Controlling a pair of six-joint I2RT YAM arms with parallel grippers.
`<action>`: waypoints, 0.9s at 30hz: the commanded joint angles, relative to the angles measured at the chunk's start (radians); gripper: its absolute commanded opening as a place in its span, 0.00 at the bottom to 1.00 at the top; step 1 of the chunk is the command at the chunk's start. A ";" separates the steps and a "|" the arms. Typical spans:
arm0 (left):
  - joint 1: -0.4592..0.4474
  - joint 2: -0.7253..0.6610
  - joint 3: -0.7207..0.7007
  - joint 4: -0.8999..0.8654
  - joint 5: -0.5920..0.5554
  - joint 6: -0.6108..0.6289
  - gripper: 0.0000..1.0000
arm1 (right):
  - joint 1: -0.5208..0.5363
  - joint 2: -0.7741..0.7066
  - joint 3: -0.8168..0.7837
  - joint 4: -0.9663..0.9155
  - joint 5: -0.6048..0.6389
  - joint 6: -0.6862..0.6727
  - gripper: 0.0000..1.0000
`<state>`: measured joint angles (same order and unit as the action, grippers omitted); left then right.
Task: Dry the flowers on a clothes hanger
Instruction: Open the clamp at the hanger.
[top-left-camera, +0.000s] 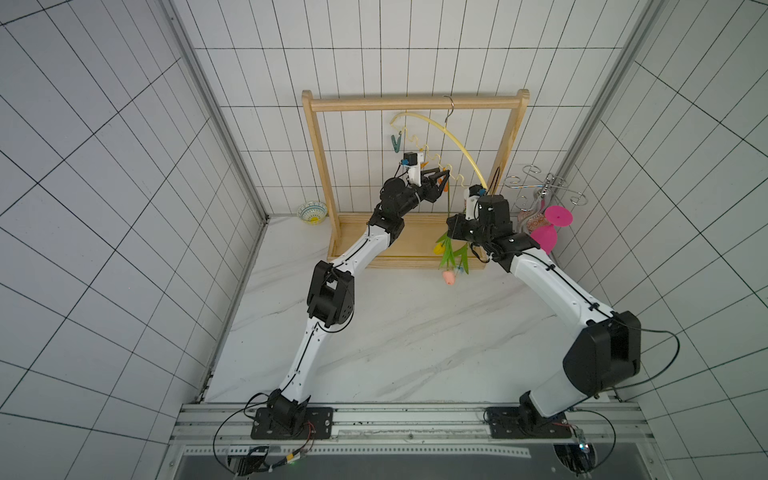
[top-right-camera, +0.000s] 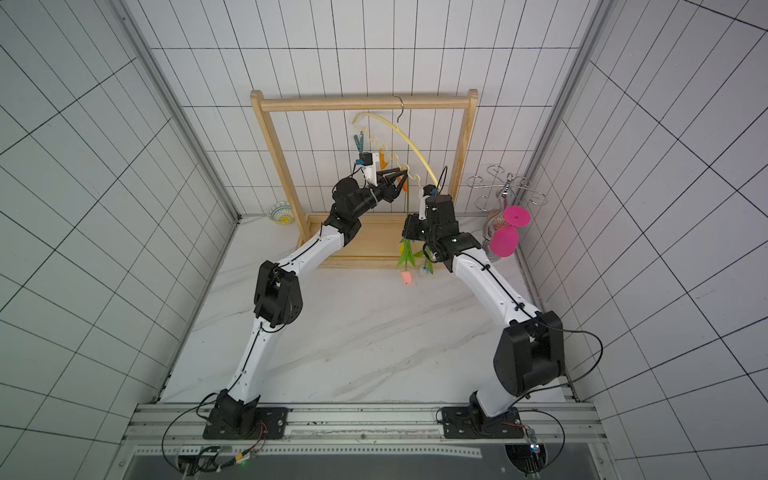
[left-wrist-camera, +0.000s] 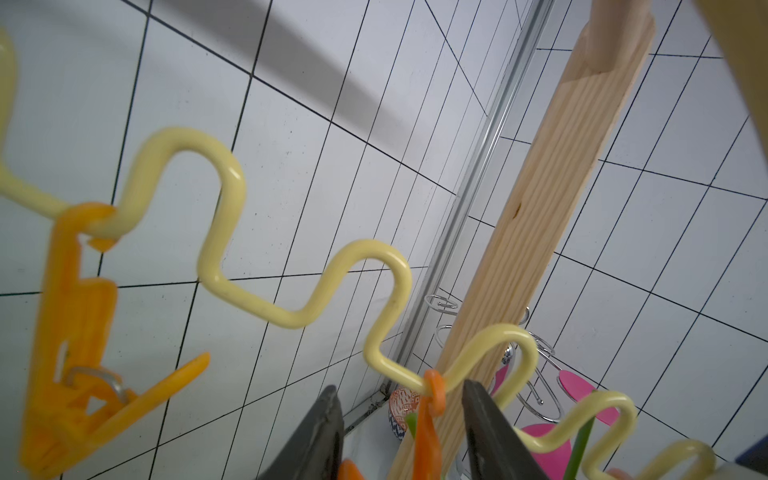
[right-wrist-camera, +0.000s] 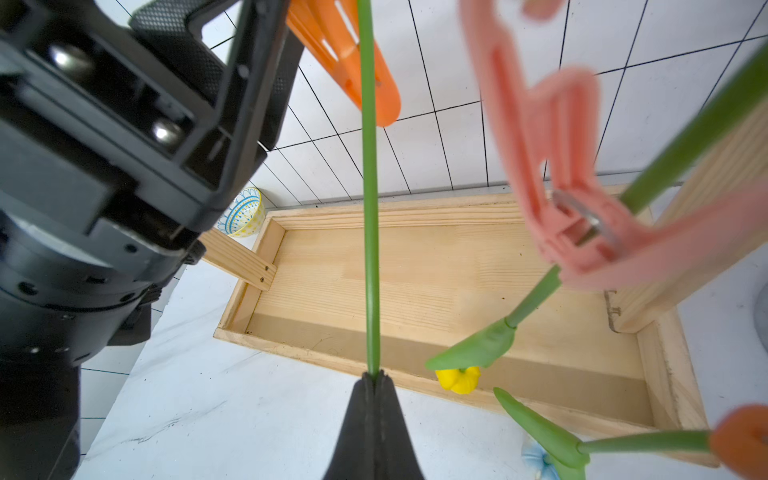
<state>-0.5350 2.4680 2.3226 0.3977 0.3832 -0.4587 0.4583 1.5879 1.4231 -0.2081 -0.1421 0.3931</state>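
Note:
The pale yellow clothes hanger (top-left-camera: 457, 141) hangs tilted from the wooden rack's top bar, and its wavy bar (left-wrist-camera: 232, 191) runs across the left wrist view. My left gripper (left-wrist-camera: 399, 386) is open, with one jaw on each side of an orange clip (left-wrist-camera: 430, 415) on that bar. My right gripper (right-wrist-camera: 374, 378) is shut on a flower's green stem (right-wrist-camera: 370, 208), which rises to the orange clip (right-wrist-camera: 345, 54). A pink clip (right-wrist-camera: 582, 232) holds another stem. The flowers hang head down: pink (top-left-camera: 449, 277), yellow (top-left-camera: 438, 248) and light blue.
The wooden rack (top-left-camera: 320, 166) stands against the back wall with its tray base (right-wrist-camera: 457, 270) below the flowers. A patterned bowl (top-left-camera: 312, 212) sits left of it. A silver swirly stand (top-left-camera: 540, 187) and magenta goblets (top-left-camera: 558, 217) crowd the right, beside my right arm.

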 joint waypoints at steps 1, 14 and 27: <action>-0.005 0.037 0.029 -0.026 -0.007 0.012 0.49 | 0.003 0.001 0.054 -0.008 -0.001 -0.014 0.00; -0.005 0.035 0.032 -0.027 -0.010 0.018 0.49 | 0.003 0.004 0.057 -0.010 -0.004 -0.016 0.00; -0.006 0.028 0.040 -0.029 -0.018 0.015 0.26 | 0.002 0.013 0.053 -0.018 0.007 -0.021 0.00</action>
<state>-0.5362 2.4874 2.3371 0.3698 0.3740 -0.4519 0.4583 1.5879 1.4380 -0.2283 -0.1440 0.3878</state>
